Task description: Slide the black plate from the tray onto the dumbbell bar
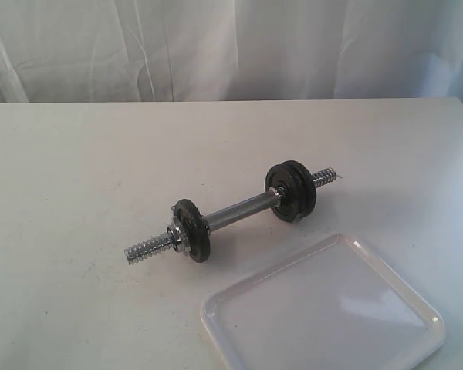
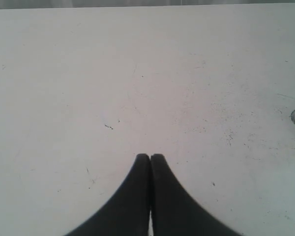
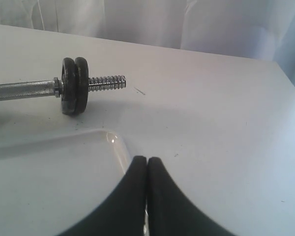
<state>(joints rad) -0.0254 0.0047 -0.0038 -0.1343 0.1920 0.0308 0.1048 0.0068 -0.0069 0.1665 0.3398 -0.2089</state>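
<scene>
1. The white table (image 1: 77,193) carries everything. Its surface shows small dark specks and fine scratches.
2. The tray (image 1: 324,308) lies on the near right part of the table. It is white and glossy, with one rounded corner turned toward the bar.
3. The bar (image 1: 239,212) lies on the table just beyond the tray and does not touch it. It runs diagonally from near left to far right, and a threaded end sticks out at each side.
4. Two black discs stand face against face on the right end of the bar. The outer plate (image 3: 82,86) is on the threaded side, and the inner plate (image 3: 68,87) sits against a silver collar toward the middle. Both are upright, with their edges down on the table, not on the tray.
5. A lone plate (image 1: 191,229) stands on the left end, with a silver nut on its outer side.
6. The right gripper (image 3: 147,160) has its two dark fingers pressed together with nothing between them. It hangs beside the tray's rounded corner. The outer plate is well apart from it, beyond the tray's rim and off to one side.
7. The left gripper (image 2: 150,156) is closed in the same way and holds nothing. It hangs over bare table.
</scene>
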